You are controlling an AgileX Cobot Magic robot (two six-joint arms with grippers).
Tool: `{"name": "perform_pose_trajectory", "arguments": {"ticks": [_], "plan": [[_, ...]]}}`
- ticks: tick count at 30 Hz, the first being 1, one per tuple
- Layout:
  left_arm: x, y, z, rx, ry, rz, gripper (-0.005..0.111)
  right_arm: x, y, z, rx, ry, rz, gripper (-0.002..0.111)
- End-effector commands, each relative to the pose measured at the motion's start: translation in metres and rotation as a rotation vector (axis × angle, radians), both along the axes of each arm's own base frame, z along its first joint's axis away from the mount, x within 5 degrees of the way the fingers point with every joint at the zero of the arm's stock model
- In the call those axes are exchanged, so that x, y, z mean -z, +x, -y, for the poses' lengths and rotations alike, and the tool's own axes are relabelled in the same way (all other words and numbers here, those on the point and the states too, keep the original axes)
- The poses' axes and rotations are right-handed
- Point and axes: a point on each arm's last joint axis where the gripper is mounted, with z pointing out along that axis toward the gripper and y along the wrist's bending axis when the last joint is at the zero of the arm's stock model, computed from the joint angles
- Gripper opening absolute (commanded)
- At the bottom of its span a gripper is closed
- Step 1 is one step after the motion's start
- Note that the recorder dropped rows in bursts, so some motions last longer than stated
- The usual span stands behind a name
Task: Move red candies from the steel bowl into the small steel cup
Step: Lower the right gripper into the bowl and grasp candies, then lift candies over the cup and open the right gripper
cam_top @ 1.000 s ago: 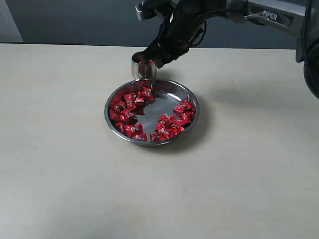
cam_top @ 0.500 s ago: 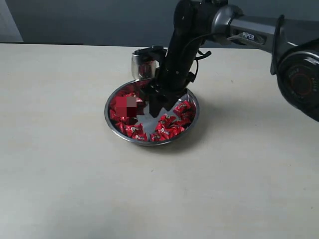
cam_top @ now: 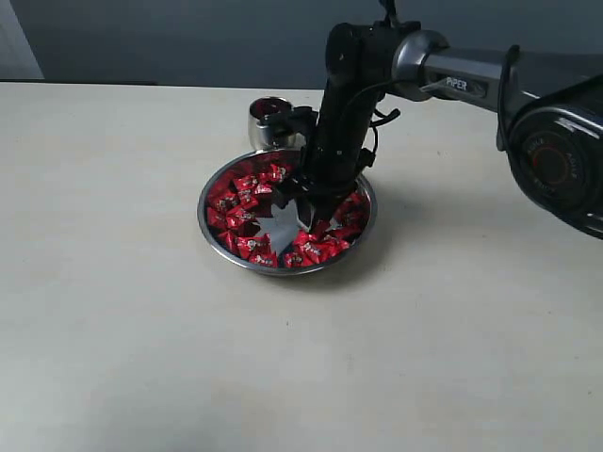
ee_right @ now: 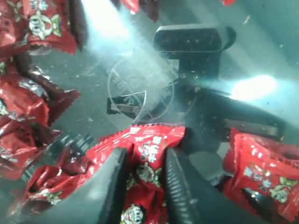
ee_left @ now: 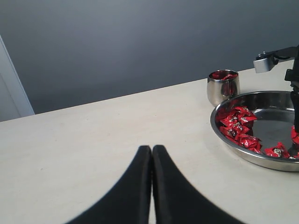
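Observation:
The steel bowl (cam_top: 202, 215) sits mid-table with many red candies (cam_top: 247, 193) along its left and front sides. Just behind its rim stands the small steel cup (cam_top: 267, 124), with red candies showing inside. My right gripper (cam_top: 303, 209) points straight down into the bowl. In the right wrist view its fingers (ee_right: 108, 186) press on either side of one red candy (ee_right: 150, 145) lying on the bowl's floor (ee_right: 135, 84). My left gripper (ee_left: 152, 150) hovers shut and empty above bare table, well left of the bowl (ee_left: 236, 147) and cup (ee_left: 223, 88).
The beige table (cam_top: 113, 311) stretches all round the bowl. A dark wall runs behind its far edge. The right arm (cam_top: 452, 75) reaches in from the upper right, over the bowl's back rim and close to the cup.
The right gripper has come away from above the cup, swung over the bowl and dropped down onto the candies near the bowl's middle.

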Motion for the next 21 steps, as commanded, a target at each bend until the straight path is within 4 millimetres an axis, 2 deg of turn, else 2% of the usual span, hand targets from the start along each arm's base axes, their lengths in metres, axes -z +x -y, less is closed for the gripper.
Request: {"name": "perform_pose_trajectory", "arguments": {"ticks": [1,2,11,19,21], "plan": [[0.001,0.0,0.0,0.0,-0.003,0.005,0.002,-0.004,0.001,0.002,-0.005,-0.007,0.016,0.002],[0.001,0.0,0.0,0.0,-0.003,0.005,0.002,-0.006,0.001,0.002,-0.004,-0.006,0.019,-0.001],[0.001,0.0,0.0,0.0,-0.003,0.005,0.002,-0.037,0.004,0.001,0.008,0.043,0.119,-0.001],[0.001,0.0,0.0,0.0,-0.003,0.005,0.002,-0.07,0.046,-0.012,0.147,0.274,0.632,-0.001],[0.001,0.0,0.0,0.0,-0.003,0.005,0.002,-0.074,0.052,-0.014,0.17,0.307,0.707,-0.001]]}}
